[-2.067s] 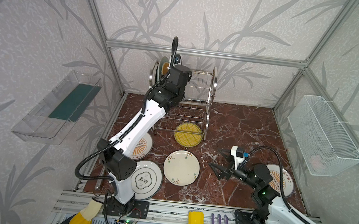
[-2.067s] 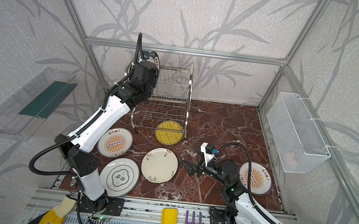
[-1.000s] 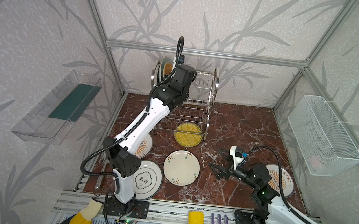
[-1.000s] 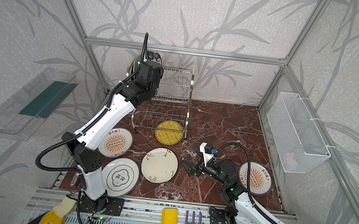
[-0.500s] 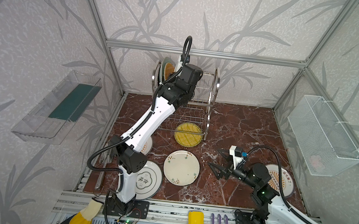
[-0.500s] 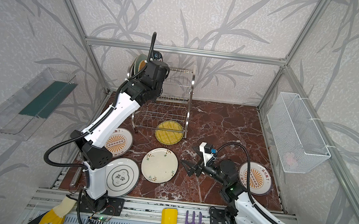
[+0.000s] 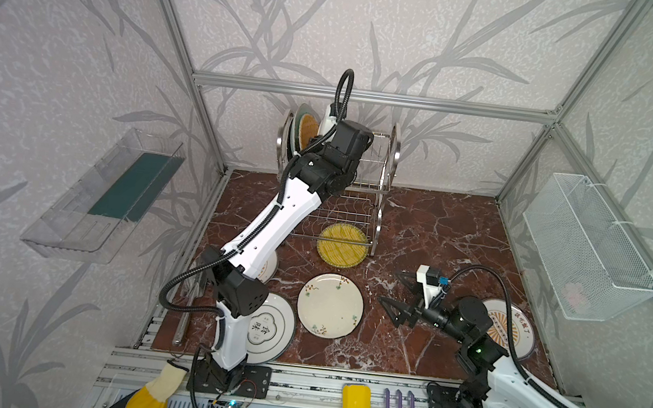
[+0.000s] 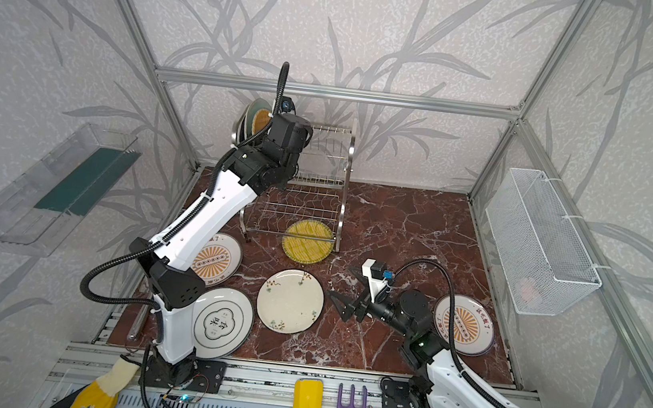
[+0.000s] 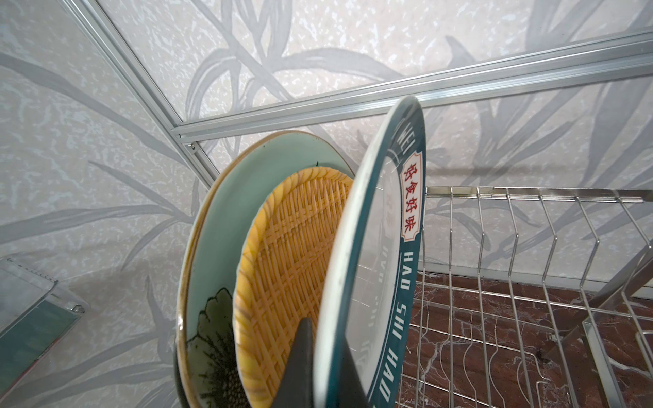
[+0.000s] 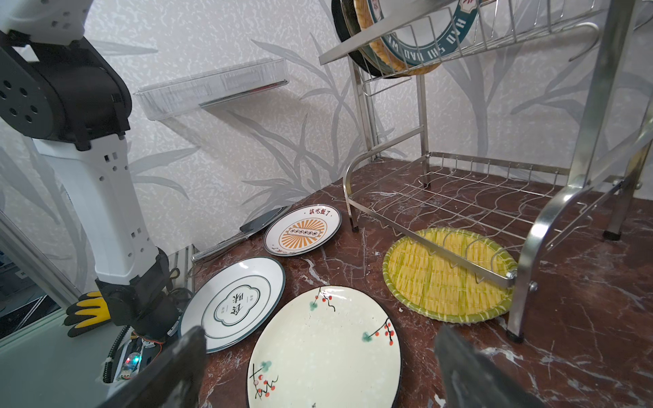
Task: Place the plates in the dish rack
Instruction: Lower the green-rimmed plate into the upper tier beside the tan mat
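Lettering "HAO SHI" rings teal-rimmed plate (image 9: 406, 282).

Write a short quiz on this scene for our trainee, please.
1. True or false: the right gripper is open.
2. How many plates lie flat on the table?
3. Which plate does the left gripper hold? A woven plate; B teal-rimmed plate; C yellow plate.
Key: 1 true; 2 five; 3 B.
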